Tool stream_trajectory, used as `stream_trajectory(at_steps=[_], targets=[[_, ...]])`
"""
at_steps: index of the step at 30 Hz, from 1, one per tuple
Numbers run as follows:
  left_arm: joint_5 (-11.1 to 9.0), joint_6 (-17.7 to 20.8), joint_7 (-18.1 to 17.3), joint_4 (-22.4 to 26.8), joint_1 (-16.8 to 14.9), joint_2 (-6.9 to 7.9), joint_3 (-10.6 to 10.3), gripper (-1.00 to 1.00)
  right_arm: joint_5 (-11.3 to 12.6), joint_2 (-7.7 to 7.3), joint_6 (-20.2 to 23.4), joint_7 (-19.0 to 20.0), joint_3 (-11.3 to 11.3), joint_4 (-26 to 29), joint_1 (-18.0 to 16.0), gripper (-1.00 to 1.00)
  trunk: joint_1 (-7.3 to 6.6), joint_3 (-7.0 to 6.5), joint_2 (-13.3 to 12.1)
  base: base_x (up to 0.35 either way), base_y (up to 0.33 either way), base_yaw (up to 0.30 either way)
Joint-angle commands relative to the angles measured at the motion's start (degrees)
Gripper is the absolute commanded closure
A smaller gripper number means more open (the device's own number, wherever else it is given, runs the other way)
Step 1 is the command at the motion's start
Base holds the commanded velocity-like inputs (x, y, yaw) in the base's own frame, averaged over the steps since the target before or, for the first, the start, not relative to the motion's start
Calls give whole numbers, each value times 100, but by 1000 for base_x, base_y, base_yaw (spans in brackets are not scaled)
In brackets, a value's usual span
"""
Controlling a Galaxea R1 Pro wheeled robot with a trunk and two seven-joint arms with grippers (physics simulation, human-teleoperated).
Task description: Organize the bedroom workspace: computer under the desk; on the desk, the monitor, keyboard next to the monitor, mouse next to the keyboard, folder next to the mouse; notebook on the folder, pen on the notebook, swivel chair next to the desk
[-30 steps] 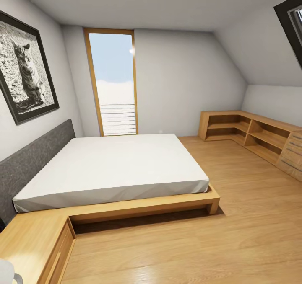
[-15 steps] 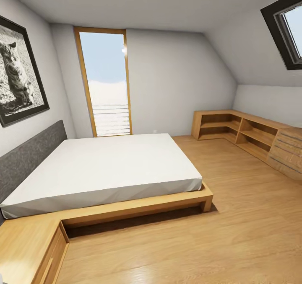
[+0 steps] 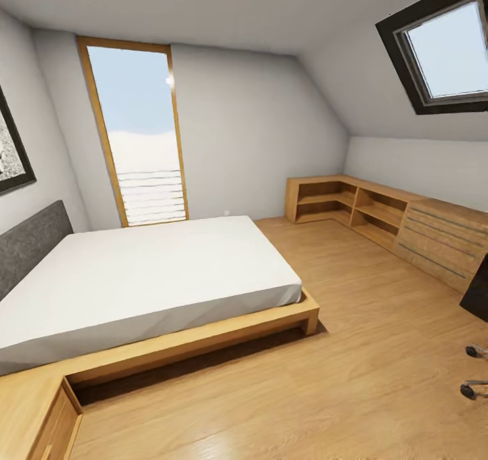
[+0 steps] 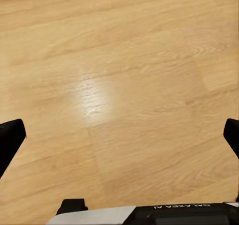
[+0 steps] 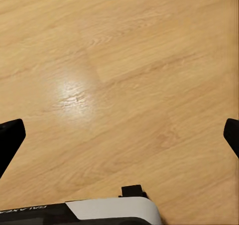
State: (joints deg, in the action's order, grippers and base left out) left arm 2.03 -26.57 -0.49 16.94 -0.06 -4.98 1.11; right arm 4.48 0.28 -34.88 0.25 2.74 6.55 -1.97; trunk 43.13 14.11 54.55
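Head view: bedroom, bed [image 3: 149,277] on the left, tall window [image 3: 139,134] far, low wooden shelving [image 3: 379,219] along the right wall. At the right edge, casters of the swivel chair [image 3: 474,372] on the floor, dark object [image 3: 476,290] just above them. Left gripper [image 4: 119,135] fingers spread wide, holding nothing, over wood floor [image 4: 124,75]. Right gripper [image 5: 119,135] likewise wide apart, holding nothing.

Open wood floor [image 3: 352,351] runs wide between the bed [image 3: 156,277] and the low shelving and drawer cabinet [image 3: 434,239] along the far and side walls. Chair casters [image 3: 474,372] and a black edge [image 3: 478,290] intrude near the cabinet. Nightstand [image 3: 34,412] blocks the near bed corner. Bare floor under both wrist cameras.
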Motion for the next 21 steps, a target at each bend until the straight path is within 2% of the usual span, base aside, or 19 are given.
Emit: stream_trajectory(at_steps=[1, 8, 17, 21], targets=[[22, -96, -5, -2, -1, 41, 12, -100, 18, 1, -19, 12, 24, -5, -5, -100, 1, 7, 5, 0, 0, -259], [21, -261, -4, -69, -2, 109, 12, -100, 25, -1, -22, 11, 30, -5, -5, -100, 1, 7, 5, 0, 0, -259], [19, -285, -4, -102, -3, 119, 12, -100, 27, -1, -23, 12, 34, -5, -5, -100, 1, 7, 5, 0, 0, -259], [17, -286, -4, -122, -1, 120, 12, -100, 27, -1, -23, 14, 34, -5, -5, -100, 1, 7, 5, 1, 104, -128]])
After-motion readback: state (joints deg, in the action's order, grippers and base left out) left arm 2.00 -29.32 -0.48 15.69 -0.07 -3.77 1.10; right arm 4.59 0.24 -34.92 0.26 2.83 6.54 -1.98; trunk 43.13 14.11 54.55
